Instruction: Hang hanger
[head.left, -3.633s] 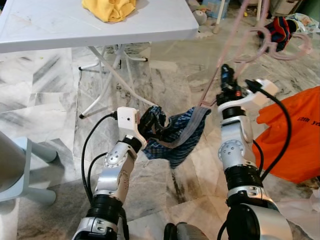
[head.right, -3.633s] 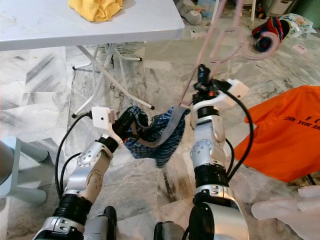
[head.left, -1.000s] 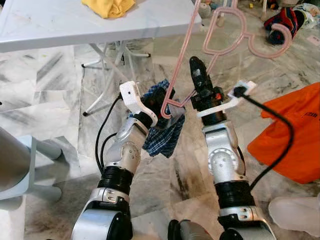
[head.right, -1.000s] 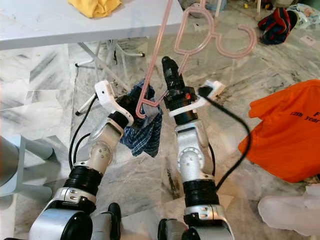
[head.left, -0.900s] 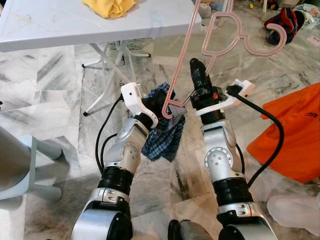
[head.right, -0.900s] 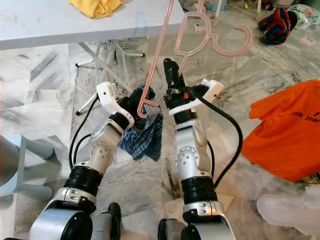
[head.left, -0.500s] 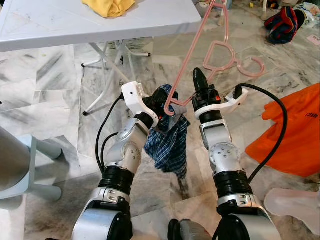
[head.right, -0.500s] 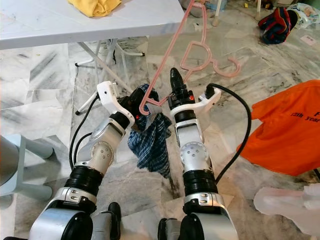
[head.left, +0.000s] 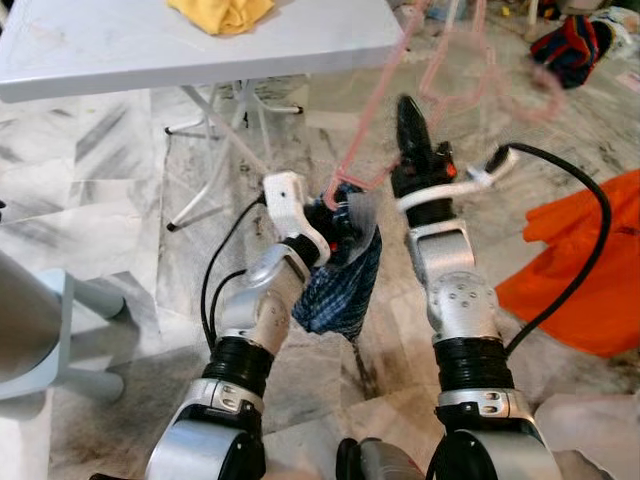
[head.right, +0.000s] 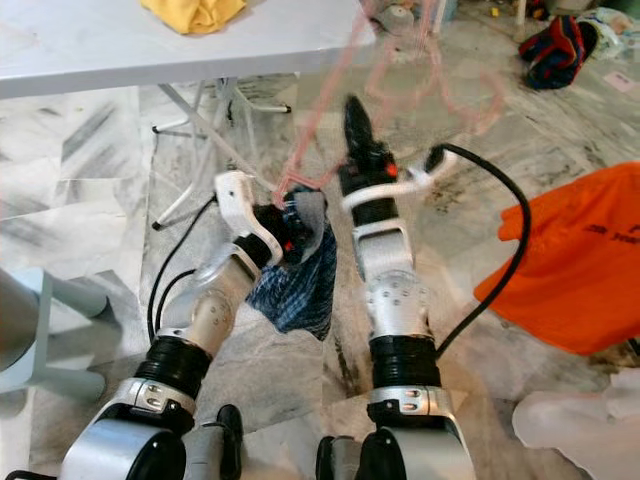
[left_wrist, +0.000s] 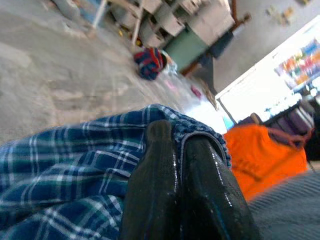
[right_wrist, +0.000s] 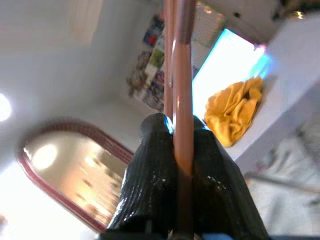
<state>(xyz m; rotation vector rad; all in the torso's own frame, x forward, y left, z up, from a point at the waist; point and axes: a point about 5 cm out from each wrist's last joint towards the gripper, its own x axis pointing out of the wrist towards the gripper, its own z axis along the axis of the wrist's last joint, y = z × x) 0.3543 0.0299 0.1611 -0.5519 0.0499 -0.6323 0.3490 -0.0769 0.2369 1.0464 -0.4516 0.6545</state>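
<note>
Right pincer (head.left: 408, 118) clamped on a thin rod of the pink hanger (right_wrist: 183, 100), raised before the desk (head.left: 200, 45); left pincer (left_wrist: 182, 165) pinches the blue plaid cloth (head.left: 345, 275): hanger looks light, stiff, slippery, cloth limp.

Pink plastic hanger (head.left: 380, 110) tilts upward (motion-blurred), its lower corner free, blue plaid cloth (head.left: 340, 285) hanging beneath.

Smooth pink plastic hanger (right_wrist: 183, 100); woven checked cloth (left_wrist: 75, 155); glossy marble floor (head.left: 110, 190)
</note>
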